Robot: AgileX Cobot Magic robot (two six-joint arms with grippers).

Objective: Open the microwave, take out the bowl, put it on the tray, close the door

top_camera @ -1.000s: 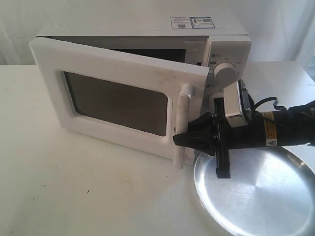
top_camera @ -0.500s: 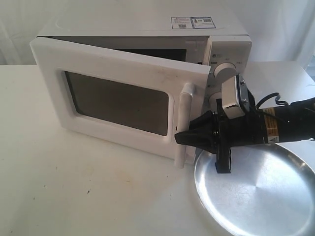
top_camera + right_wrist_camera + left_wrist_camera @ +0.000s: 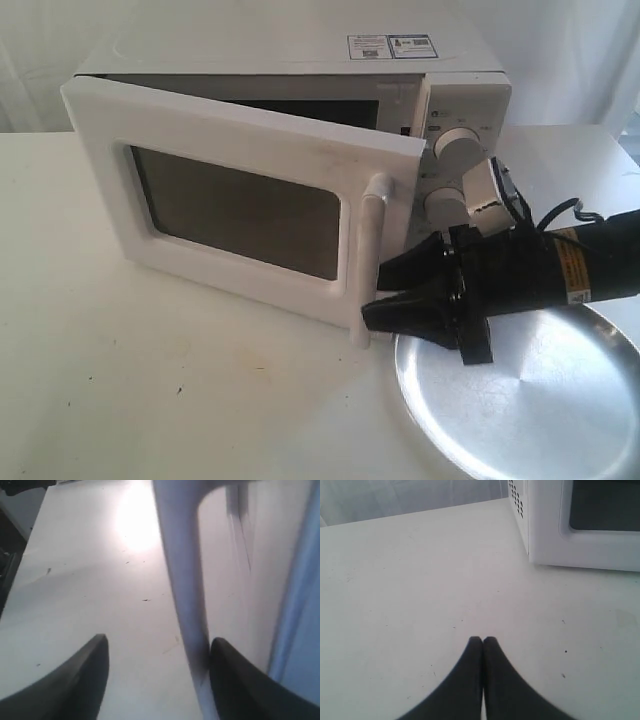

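The door (image 3: 240, 200) stands partly open at the same angle as half a second ago. The right gripper (image 3: 374, 291) has dropped lower beside the handle (image 3: 368, 255), and its wrist has rolled so that the lower knob (image 3: 442, 204), previously covered by the wrist camera, is now exposed under the upper knob (image 3: 458, 146). The door is a white panel with a dark rectangular window. It is hinged at the left of the microwave (image 3: 300, 60), and its right edge, which carries the handle, is swung toward the near side. Its long axis runs left to right, and its outer face points to the near left. The handle is a white bar standing nearly upright. In the right wrist view the fingers (image 3: 85, 675) are spread apart, with the handle bar (image 3: 182, 580) between them, close against one finger. The tray (image 3: 520, 400), round and shiny silver, lies on the table (image 3: 150, 380) at the near right, under the right arm. The left gripper (image 3: 482, 641) hangs over bare table near the microwave's corner (image 3: 545, 545), with its fingers pressed together and holding nothing.
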